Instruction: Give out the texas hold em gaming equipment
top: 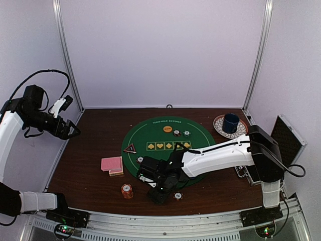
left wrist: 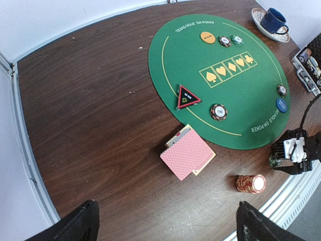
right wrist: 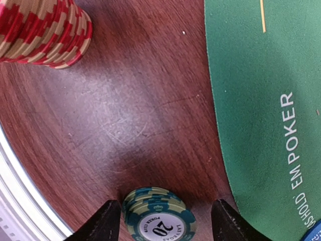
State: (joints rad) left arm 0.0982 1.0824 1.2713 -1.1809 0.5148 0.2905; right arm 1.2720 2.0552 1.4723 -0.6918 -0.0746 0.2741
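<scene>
**Right hand** just off the near edge of the green mat, low over the desk. Its fingers were partly open on opposite sides of the green chip stack. A gap seemed to show at each side, so it held nothing. The stack stood upright and round, with no long axis, directly between the fingers. The left hand hung well left of the mat, wide open and empty, and much farther from the stack. Legible: "20" on the top chip; "HOLD'EM POKER" on the mat.
</scene>
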